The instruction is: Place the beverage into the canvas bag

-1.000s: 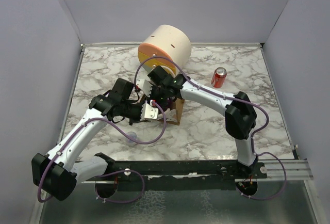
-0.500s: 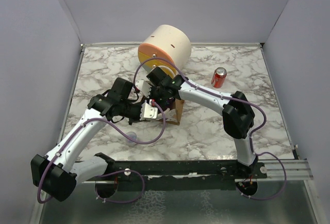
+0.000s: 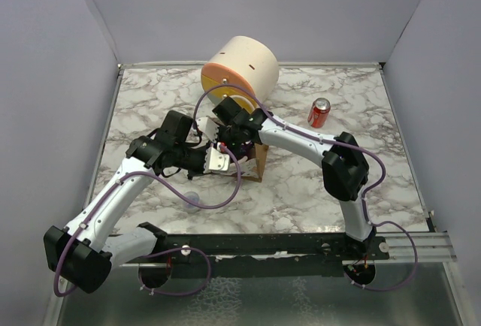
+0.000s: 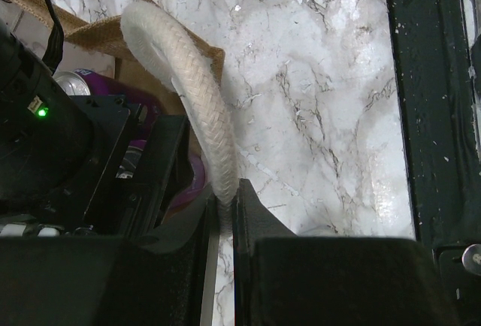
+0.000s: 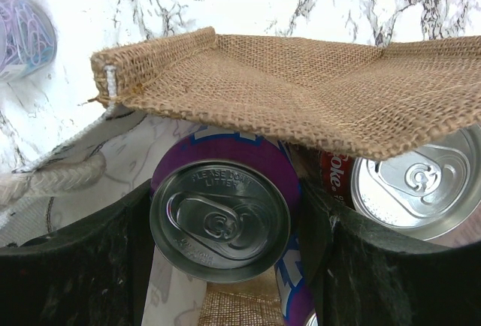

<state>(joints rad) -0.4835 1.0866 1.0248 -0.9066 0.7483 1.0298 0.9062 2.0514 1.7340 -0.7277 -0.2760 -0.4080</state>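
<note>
The tan canvas bag (image 3: pixel 255 163) stands mid-table, mostly hidden under both arms. My left gripper (image 3: pixel 218 162) is shut on the bag's white rope handle (image 4: pixel 188 86), pinched between its jaws (image 4: pixel 224 204), and holds that side up. My right gripper (image 3: pixel 229 142) is at the bag's mouth, shut on a purple beverage can (image 5: pixel 220 224) held upright, a finger against each side of it. The burlap wall (image 5: pixel 301 89) folds over just beyond the can. A red cola can (image 5: pixel 413 183) stands inside the bag to its right. The purple can's top also shows in the left wrist view (image 4: pixel 71 82).
A second red can (image 3: pixel 319 113) stands on the marble at the right. A large cream cylinder with an orange and yellow end face stands just behind the bag. A small clear container (image 5: pixel 19 33) sits on the table near the bag. Grey walls enclose the table.
My right arm has shifted slightly left and toward the back with the purple can at the bag's mouth. The left gripper has kept hold of the handle.
</note>
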